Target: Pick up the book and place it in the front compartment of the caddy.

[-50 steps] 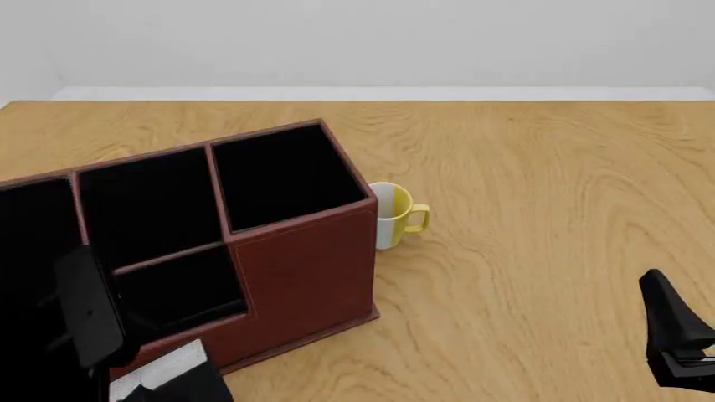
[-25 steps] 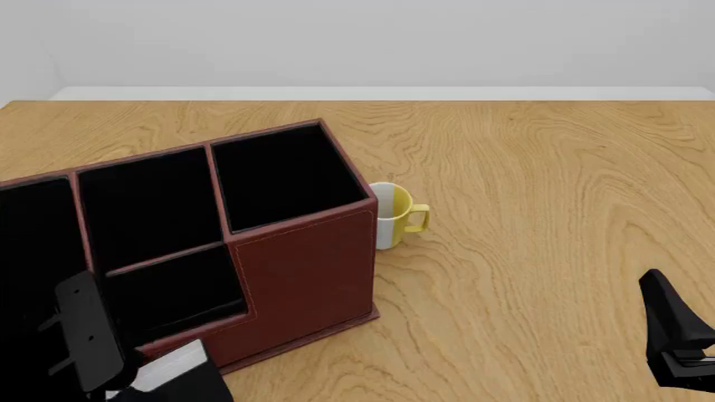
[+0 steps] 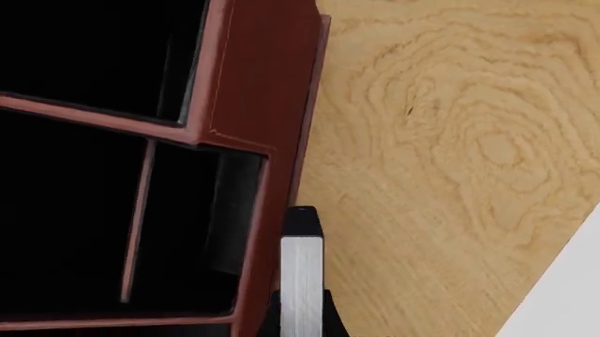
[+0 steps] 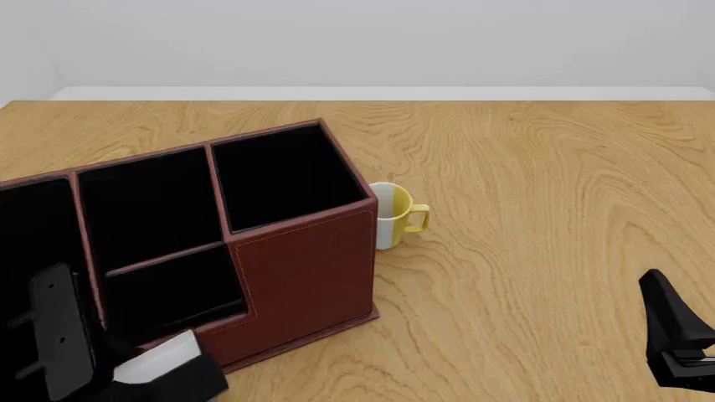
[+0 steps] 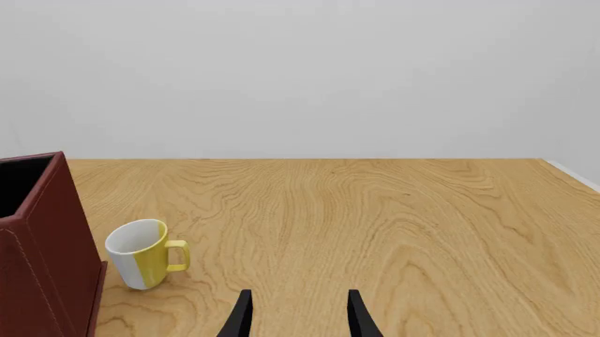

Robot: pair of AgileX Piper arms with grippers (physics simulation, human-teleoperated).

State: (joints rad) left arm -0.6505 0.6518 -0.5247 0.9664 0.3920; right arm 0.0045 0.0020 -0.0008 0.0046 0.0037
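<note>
- Book (image 3: 302,281) sits in the left pincer (image 3: 302,319); the wrist view shows its grey-white page edge facing the cam, black cover end farthest from the pincer, jaws narrow and clamped on the near end.
- Book's long axis runs straight out along the pincer fingers, roughly parallel w/ the caddy (image 4: 301,268) front wall.
- Key relation: book is just outside the caddy's front wall, right beside the rim, not yet over the front compartment (image 3: 187,232). That cell lies just across the wall from the book.
- Front view: left arm low at the caddy's near corner, book (image 4: 167,362) partly visible there, above the tabletop (image 4: 537,209).
- Right pincer (image 5: 296,312) is open w/ a moderate gap, empty, well apart from the caddy; mug (image 4: 393,214) stands by the caddy's right side.
- Judgement: left arm does the placing; needs a sideways shift over the rim, then lower.
</note>
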